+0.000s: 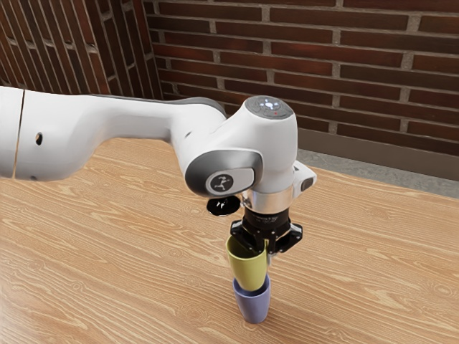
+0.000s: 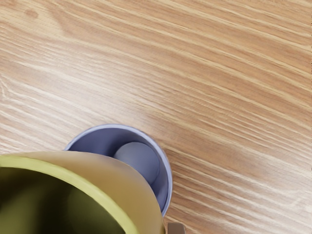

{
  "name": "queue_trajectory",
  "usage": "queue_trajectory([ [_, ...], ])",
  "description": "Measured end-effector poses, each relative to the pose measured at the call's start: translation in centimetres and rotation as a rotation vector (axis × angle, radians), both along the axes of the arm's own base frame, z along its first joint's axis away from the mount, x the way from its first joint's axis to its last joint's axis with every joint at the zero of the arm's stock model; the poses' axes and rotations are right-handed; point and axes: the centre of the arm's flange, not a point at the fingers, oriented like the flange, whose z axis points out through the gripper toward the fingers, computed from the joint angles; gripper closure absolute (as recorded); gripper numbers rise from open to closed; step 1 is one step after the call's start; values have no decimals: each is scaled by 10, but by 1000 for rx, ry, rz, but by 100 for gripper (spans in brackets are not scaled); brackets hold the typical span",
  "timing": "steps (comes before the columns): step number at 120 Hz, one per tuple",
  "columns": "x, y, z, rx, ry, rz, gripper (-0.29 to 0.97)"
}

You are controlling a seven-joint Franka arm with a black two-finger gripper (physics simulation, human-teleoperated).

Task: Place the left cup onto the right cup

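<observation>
Wooden table (image 1: 373,272) spreading across the exterior view, from nine o'clock through six round to three: pale, warm timber, with long wavy grain sweeping along it. Its far edge slants from about ten o'clock down toward three. Just behind that edge, near three o'clock, a grey strip of floor (image 1: 380,166) lies at the wall's foot. Up at twelve, the red-brown brick wall (image 1: 337,64), pale mortar lines, course on course. Over at eleven, a second brick wall (image 1: 72,50) meets it at a corner, darker, in shade. Close in on the wrist view, the same tabletop (image 2: 219,73): light and dark streaks of grain, a soft sheen, one small darker knot (image 2: 31,13).
</observation>
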Motion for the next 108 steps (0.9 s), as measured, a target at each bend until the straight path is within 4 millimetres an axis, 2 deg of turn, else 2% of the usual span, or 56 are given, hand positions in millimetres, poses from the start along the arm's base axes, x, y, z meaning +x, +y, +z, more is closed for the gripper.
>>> queue_trajectory([
  [36,8,-1,1,-2,-16,-4,78],
  [47,15,10,-3,6,-13,18,78],
  [108,17,12,-16,0,5,39,78],
])
